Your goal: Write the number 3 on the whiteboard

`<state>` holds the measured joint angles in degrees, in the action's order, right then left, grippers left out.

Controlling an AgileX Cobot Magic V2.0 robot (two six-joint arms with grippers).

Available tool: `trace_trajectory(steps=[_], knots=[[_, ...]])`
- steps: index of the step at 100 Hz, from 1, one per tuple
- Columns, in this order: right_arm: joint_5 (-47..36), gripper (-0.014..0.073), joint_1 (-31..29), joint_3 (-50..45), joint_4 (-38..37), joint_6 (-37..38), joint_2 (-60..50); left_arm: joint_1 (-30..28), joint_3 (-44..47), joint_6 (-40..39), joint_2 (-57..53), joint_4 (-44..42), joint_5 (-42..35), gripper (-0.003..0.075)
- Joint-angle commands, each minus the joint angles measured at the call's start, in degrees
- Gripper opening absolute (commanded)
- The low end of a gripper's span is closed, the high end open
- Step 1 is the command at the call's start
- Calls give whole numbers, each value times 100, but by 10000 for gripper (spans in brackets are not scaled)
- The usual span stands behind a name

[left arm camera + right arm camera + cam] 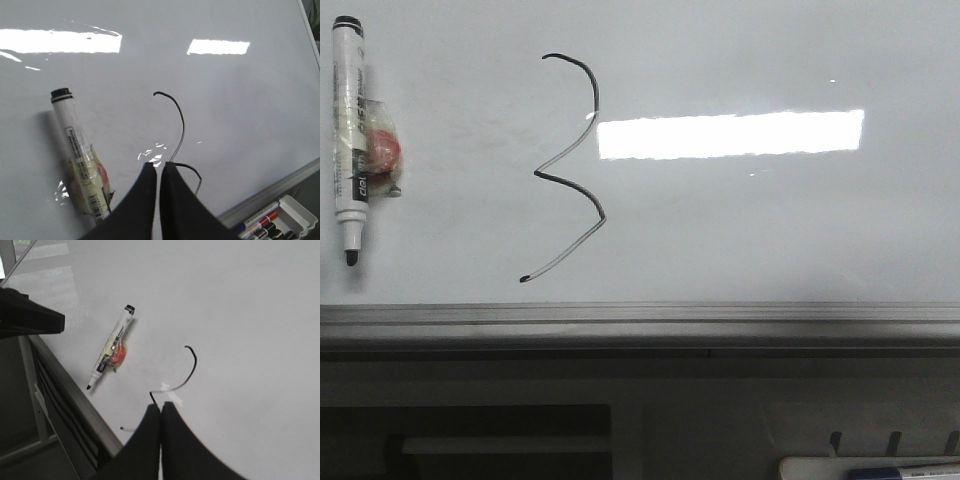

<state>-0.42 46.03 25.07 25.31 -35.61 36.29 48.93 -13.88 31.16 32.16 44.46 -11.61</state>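
Observation:
The whiteboard (770,230) fills the front view, and a black angular number 3 (597,100) is drawn left of its middle. A white marker pen (350,130) with its black tip uncapped lies flat at the board's far left, taped to a small red piece. Neither gripper shows in the front view. My left gripper (157,167) is shut and empty above the board, over the number 3 (183,127), with the marker pen (80,160) beside it. My right gripper (160,407) is also shut and empty, above the number 3 (195,365), apart from the marker pen (110,352).
A grey metal ledge (640,325) runs along the board's near edge. Below it at the right sits a white tray (295,222) holding several markers. A dark arm part (27,317) hangs over the board's corner in the right wrist view.

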Motion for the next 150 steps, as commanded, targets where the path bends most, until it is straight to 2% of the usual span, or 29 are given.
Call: trace_trajectory(steps=[1,28,89,100,110,121,136,150], knots=[[-453,-61,-12,-311,4,-26,-396,5,-143,42,-3,-112,-170,-20],[-490,-61,-12,-984,4,-26,-857,5,-143,42,-3,-112,-170,-20],[-426,-61,-12,-1105,4,-26,-857,5,-143,42,-29,-124,-170,-20],[-426,-61,-12,-1105,4,-26,-857,-24,-143,42,-195,-593,-294,-20],[-426,-61,-12,-1105,4,-26,-857,-363,-143,-41,-343,-1390,-570,-20],[-426,-61,-12,-1105,4,-26,-857,-982,-118,-533,-605,-2240,-584,-20],[-426,-61,-12,-1105,4,-26,-857,-2059,242,-1286,-1297,-3425,-557,-21],[-426,-61,-12,-1105,4,-26,-857,-3070,652,-1838,-1956,-4066,-419,-20]])
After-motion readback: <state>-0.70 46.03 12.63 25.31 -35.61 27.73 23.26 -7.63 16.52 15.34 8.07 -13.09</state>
